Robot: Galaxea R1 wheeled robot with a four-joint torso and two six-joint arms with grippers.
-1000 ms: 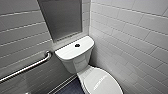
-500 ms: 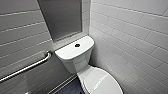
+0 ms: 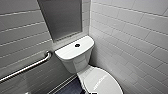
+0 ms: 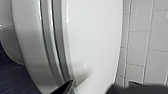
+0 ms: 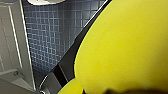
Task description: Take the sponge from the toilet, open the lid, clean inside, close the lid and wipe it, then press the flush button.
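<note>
The white toilet (image 3: 75,62) stands in a tiled corner, with the small dark flush button (image 3: 77,45) in the middle of its flat tank top. The oval lid (image 3: 102,83) lies down over the bowl. In the left wrist view the lid (image 4: 95,40) shows large and very near. My left gripper (image 4: 92,88) is open just off the lid's surface, with dark fingertips (image 4: 63,87) wide apart. The yellow sponge (image 5: 125,47) looms large in the right wrist view, and my right gripper (image 5: 105,85) is shut on it above the dark blue floor.
A steel grab bar (image 3: 27,67) runs along the left wall. White wall tiles (image 3: 130,42) stand close beside the toilet on the right. A grey panel (image 3: 62,17) sits above the tank. Dark blue floor tiles (image 5: 50,32) and a grey partition (image 5: 12,50) lie below the right arm.
</note>
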